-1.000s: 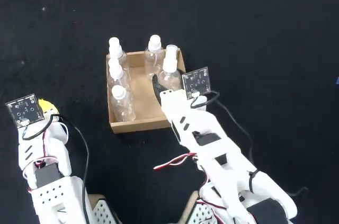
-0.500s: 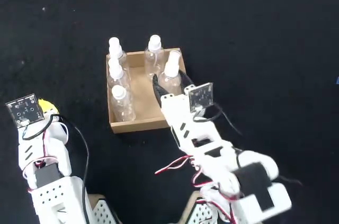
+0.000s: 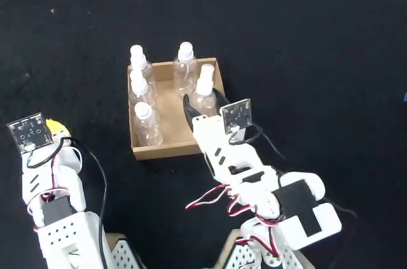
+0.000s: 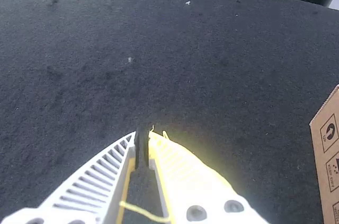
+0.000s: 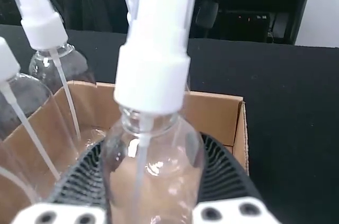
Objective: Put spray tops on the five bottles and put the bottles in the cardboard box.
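High view, from above and behind the arms: the cardboard box [image 3: 166, 150] sits open on the black bench [image 3: 318, 59], just ahead of them. Three bottles [image 3: 141, 89] stand in a row along one side wall, each with a white spray top, and a fourth bottle [image 3: 184, 70] stands against the far wall. The right tool [image 3: 203, 102] reaches in over the near right part of the box, its black fingers [image 5: 225, 173] clamped on either side of the fifth bottle [image 5: 153, 166]. That one leans a little, its spray top [image 5: 153, 60] tipped toward the box's far right corner. The left tool [image 4: 142, 135] hangs over bare bench to the left of the box, its fingers pressed together on nothing.
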Controlling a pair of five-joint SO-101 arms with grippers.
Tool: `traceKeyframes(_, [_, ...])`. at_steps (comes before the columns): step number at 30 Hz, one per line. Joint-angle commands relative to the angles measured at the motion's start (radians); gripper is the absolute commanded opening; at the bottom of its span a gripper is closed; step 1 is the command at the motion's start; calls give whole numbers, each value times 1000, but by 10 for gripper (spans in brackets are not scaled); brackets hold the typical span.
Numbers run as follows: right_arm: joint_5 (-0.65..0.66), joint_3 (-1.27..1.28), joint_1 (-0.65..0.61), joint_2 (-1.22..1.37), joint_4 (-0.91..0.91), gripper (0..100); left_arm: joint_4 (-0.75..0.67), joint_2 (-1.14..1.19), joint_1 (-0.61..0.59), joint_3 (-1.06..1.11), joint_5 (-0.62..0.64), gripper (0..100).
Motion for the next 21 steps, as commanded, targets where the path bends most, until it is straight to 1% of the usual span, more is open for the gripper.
traceKeyframes(1, [8, -48, 5, -36, 5, 23, 2, -3, 12, 22, 6, 30])
traceKeyframes(7, [9, -48, 5, -36, 6, 28, 2, -3, 12, 22, 5, 30])
traceKeyframes(12, [9, -48, 3, -39, 38, 155, 2, -3, 12, 22, 5, 30])
traceKeyframes(14, [9, -50, 3, -44, 57, 188, 2, -3, 12, 22, 5, 30])
traceKeyframes(21, [9, -50, 3, -45, 54, 188, 2, -5, 12, 22, 3, 30])
